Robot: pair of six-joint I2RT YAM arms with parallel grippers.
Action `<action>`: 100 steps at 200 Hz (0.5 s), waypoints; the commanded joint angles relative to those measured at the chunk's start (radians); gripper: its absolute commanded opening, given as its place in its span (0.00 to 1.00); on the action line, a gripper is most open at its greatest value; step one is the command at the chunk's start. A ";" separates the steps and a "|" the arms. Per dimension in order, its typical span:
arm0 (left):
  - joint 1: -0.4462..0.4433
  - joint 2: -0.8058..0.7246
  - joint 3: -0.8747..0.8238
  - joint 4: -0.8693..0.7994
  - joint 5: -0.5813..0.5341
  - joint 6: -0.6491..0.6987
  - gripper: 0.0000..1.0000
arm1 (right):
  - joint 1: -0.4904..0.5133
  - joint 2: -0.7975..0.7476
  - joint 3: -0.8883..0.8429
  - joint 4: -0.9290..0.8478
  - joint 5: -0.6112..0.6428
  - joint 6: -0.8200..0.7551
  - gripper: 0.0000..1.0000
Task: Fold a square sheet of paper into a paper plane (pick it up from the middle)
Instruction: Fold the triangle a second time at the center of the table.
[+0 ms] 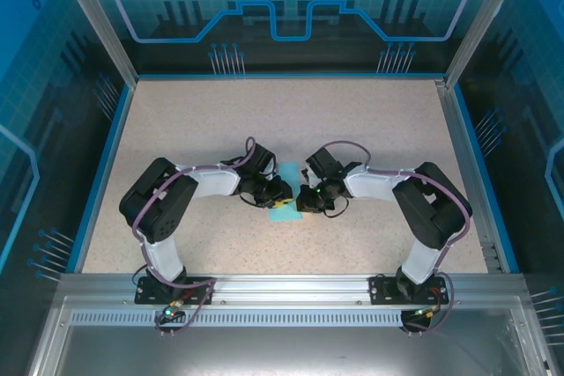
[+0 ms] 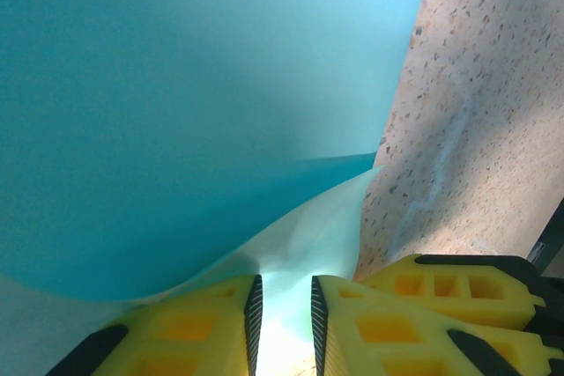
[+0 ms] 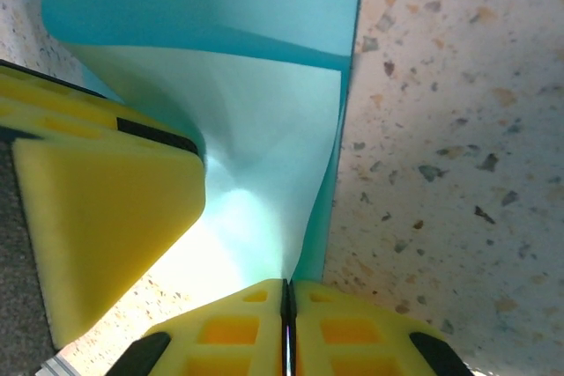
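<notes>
- Here, near the middle of the table and a little toward its near edge, the two arms reach inward and meet tip to tip.
- The square sheet of paper lies between them. From above, one light cyan patch shows toward the near edge and another toward the far edge, with the gripper heads covering what lies between.
- The right gripper comes in from the right edge. In its wrist view its yellow fingers are pressed flat together, with only a thin dark seam between them.
- An edge of the sheet runs down into that seam, so the right gripper has the paper pinched.
- From there the paper rises off the speckled surface in a curved, partly folded wall, pale on one face and deeper cyan on the other.
- The left gripper comes in from the left edge. In its wrist view its fingers stand a narrow slot apart.
- The sheet dips into that slot, at the left gripper, then sweeps up as a broad curved sheet above the fingers.
- I cannot tell whether the pads actually press the paper or merely stand on either side of it.
- A yellow finger, apparently the right gripper's, sits just beside the left gripper's right-hand finger.
- Likewise a yellow finger block, apparently the left gripper's, sits close against the paper in the right wrist view.
</notes>
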 commanded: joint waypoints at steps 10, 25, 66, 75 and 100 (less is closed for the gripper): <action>0.004 -0.048 0.001 -0.018 -0.028 0.015 0.26 | -0.017 0.029 -0.011 -0.006 -0.023 0.006 0.09; 0.004 -0.059 0.002 -0.006 -0.033 0.020 0.27 | -0.017 0.032 -0.011 -0.013 -0.023 0.003 0.09; 0.006 -0.044 0.009 -0.001 -0.054 0.024 0.27 | -0.023 0.034 -0.012 -0.025 -0.023 -0.003 0.09; 0.008 -0.039 0.012 -0.014 -0.068 0.024 0.27 | -0.025 0.031 -0.011 -0.027 -0.023 -0.005 0.09; 0.011 -0.028 0.016 -0.044 -0.101 0.028 0.27 | -0.028 0.032 -0.011 -0.032 -0.023 -0.008 0.10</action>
